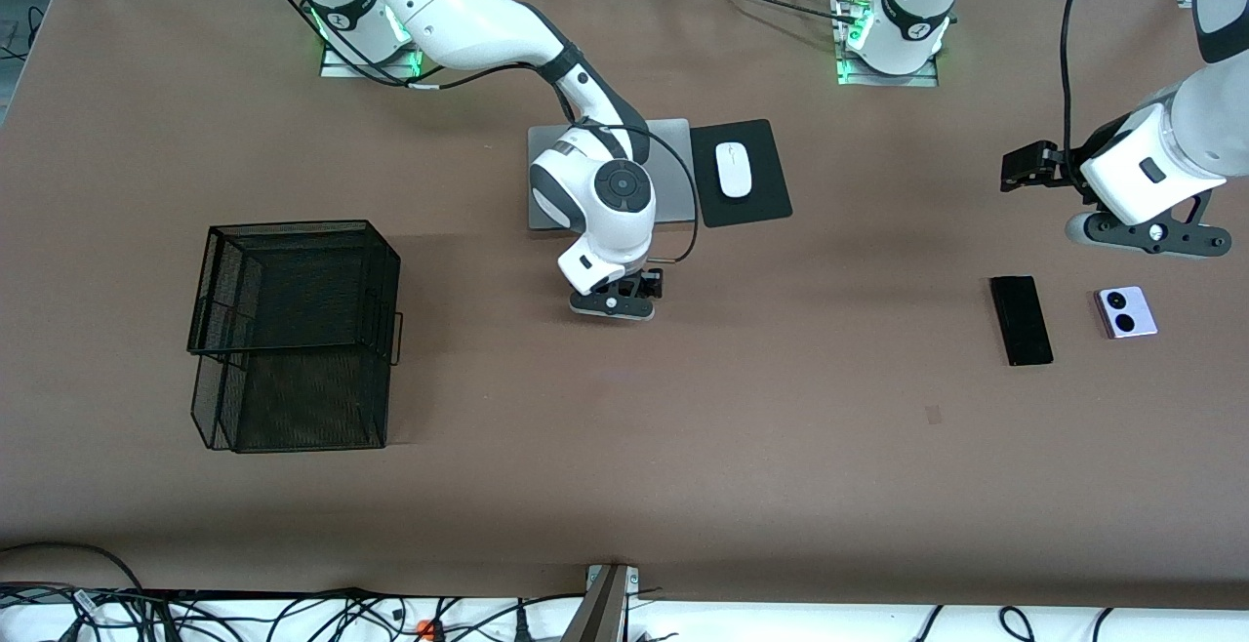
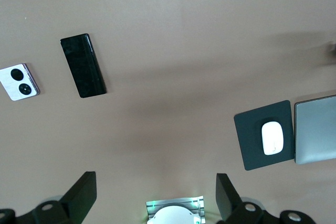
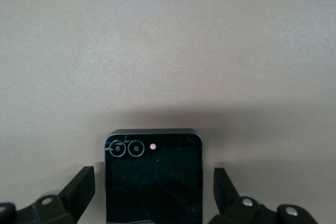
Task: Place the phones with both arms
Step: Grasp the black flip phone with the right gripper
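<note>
The small black folded phone (image 3: 152, 179) lies on the brown table between the spread fingers of my right gripper (image 3: 152, 183), with a gap on each side. In the front view my right gripper (image 1: 632, 291) is low over the table's middle, nearer the camera than the laptop, and hides that phone. The long black slab phone (image 1: 1021, 319) and the lavender phone (image 1: 1127, 311) lie side by side toward the left arm's end; both also show in the left wrist view, the slab (image 2: 83, 65) and the lavender phone (image 2: 19, 82). My left gripper (image 1: 1023, 169) hangs open and empty above the table there.
A grey laptop (image 1: 673, 149) and a white mouse (image 1: 733, 169) on a black pad (image 1: 766, 183) sit near the arm bases. A black wire-mesh basket (image 1: 293, 330) stands toward the right arm's end. A small tape mark (image 1: 933, 415) is on the table.
</note>
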{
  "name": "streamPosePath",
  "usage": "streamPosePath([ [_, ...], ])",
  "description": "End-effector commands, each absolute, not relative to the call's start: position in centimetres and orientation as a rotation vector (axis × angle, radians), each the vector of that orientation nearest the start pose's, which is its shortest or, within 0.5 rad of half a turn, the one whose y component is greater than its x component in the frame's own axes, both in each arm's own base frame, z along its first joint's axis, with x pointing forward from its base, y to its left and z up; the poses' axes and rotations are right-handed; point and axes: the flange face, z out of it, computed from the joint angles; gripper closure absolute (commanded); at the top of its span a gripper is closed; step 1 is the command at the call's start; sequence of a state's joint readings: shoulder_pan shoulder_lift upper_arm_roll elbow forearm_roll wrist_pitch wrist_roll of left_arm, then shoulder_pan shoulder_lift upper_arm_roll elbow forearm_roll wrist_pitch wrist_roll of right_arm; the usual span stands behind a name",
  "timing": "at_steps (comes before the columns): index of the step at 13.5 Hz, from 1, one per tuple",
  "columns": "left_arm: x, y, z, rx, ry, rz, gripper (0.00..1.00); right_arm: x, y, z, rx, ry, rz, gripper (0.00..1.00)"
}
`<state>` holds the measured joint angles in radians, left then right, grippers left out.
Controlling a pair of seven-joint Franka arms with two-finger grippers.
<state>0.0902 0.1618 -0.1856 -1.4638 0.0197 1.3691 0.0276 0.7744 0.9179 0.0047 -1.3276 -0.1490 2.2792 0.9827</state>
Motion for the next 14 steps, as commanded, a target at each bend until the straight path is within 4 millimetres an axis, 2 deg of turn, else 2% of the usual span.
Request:
streamPosePath([
  [1, 56.7, -4.1, 57.3, -3.114, 0.221, 0.401, 0.0, 53.2, 51.9, 17.1, -3.162, 0.17, -0.162, 0.0],
  [3, 56.7, -4.2, 57.3, -3.114, 0.223, 0.401, 0.0, 53.2, 51.9, 16.9, -3.162, 0.177, -0.159, 0.0],
  [4, 56.7, -4.2, 57.2, -3.114, 0.223, 0.401, 0.0, 53.2, 51.8, 16.7, -3.163, 0.182, -0.153, 0.04],
  [6, 56.7, -4.3, 57.2, -3.114, 0.226, 0.401, 0.0, 53.2, 51.9, 16.9, -3.157, 0.186, -0.15, 0.54],
  [8, 56.7, -4.4, 57.2, -3.114, 0.226, 0.401, 0.0, 53.2, 51.9, 16.9, -3.158, 0.177, -0.15, 0.93],
  [9, 56.7, -4.5, 57.2, -3.114, 0.228, 0.401, 0.0, 53.3, 52.0, 17.1, -3.156, 0.17, -0.153, 1.0],
  [12, 56.7, -4.5, 57.2, -3.114, 0.23, 0.401, 0.0, 54.5, 51.2, 18.6, -3.15, 0.19, -0.16, 1.0],
  [14, 56.7, -4.5, 57.3, -3.114, 0.23, 0.401, 0.0, 55.3, 50.7, 21.7, -3.185, 0.19, -0.116, 1.0],
])
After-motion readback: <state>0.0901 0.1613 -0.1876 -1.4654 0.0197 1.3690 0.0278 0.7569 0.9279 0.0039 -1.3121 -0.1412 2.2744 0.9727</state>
